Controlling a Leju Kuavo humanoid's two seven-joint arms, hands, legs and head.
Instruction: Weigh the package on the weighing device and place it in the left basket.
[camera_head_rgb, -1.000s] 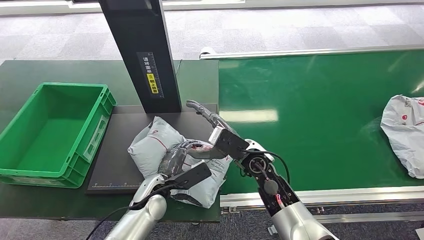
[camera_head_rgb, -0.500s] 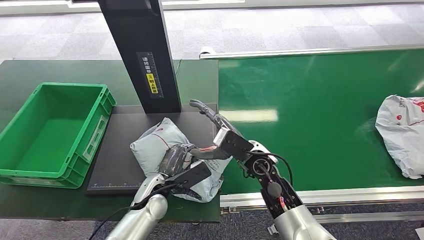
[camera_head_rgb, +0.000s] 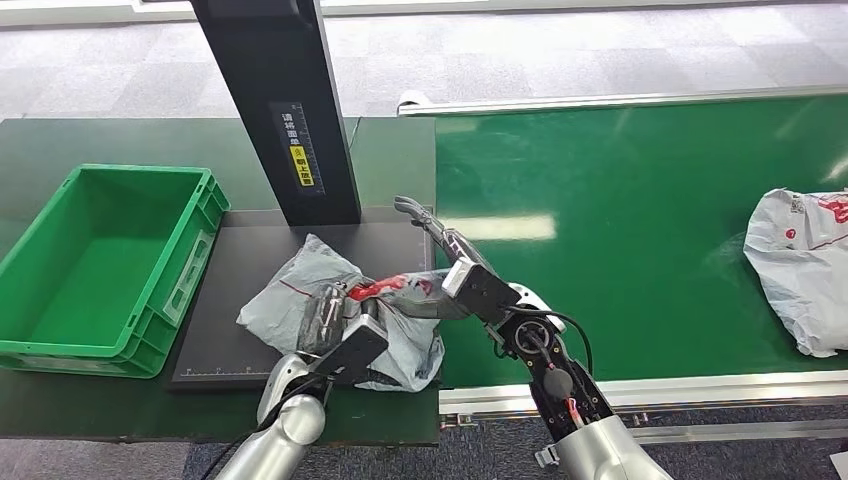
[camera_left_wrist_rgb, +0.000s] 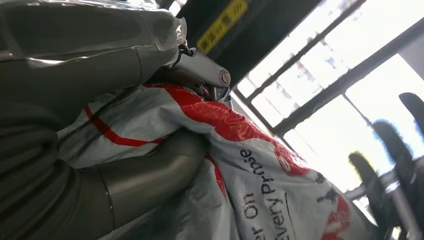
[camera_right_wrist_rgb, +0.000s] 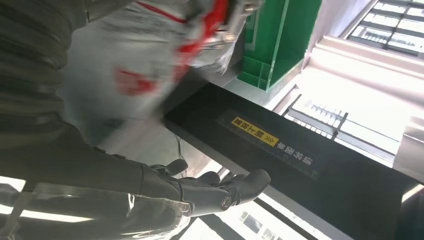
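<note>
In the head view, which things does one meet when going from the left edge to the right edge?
green basket → black weighing platform → grey package held by the left hand → right hand → green conveyor belt → second package

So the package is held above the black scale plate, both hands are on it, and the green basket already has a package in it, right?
Not quite: the green basket is empty, as the head view shows. The package is held above the black scale plate, with the left hand and right hand on it.
</note>
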